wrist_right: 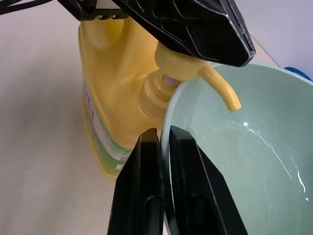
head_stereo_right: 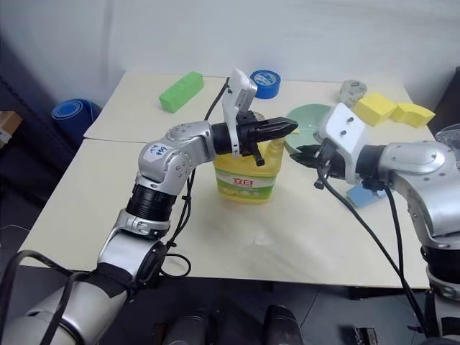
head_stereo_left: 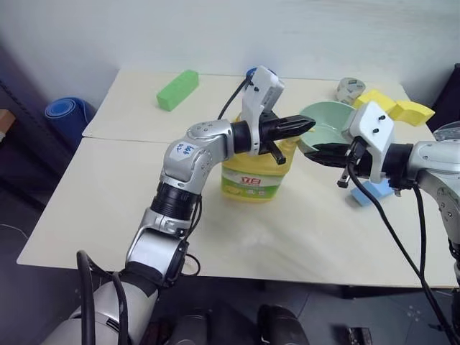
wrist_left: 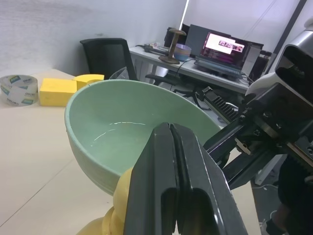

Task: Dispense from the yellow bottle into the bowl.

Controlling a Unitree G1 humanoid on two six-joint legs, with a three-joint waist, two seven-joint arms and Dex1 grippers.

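Observation:
The yellow bottle [head_stereo_left: 255, 176] stands upright mid-table, its green-white label facing me. My left gripper [head_stereo_left: 310, 126] is shut and lies level on top of the pump head [wrist_right: 183, 61]. The pump's spout [wrist_right: 222, 88] reaches over the rim of the pale green bowl [head_stereo_left: 327, 122]. My right gripper [wrist_right: 164, 134] is shut on the bowl's near rim and holds the bowl off the table, right beside the bottle's neck. A thin clear streak shines on the bowl's inner wall [wrist_right: 264, 142]. In the left wrist view the shut fingers [wrist_left: 168, 161] point over the bowl [wrist_left: 112, 132].
A green sponge block [head_stereo_left: 177, 90] lies at the back left. A blue tape roll [head_stereo_right: 264, 83] sits behind the bottle. At the back right are a pale tape roll [head_stereo_left: 350, 88] and yellow sponge blocks [head_stereo_left: 399, 106]. A blue sponge block [head_stereo_left: 370, 190] lies under my right arm.

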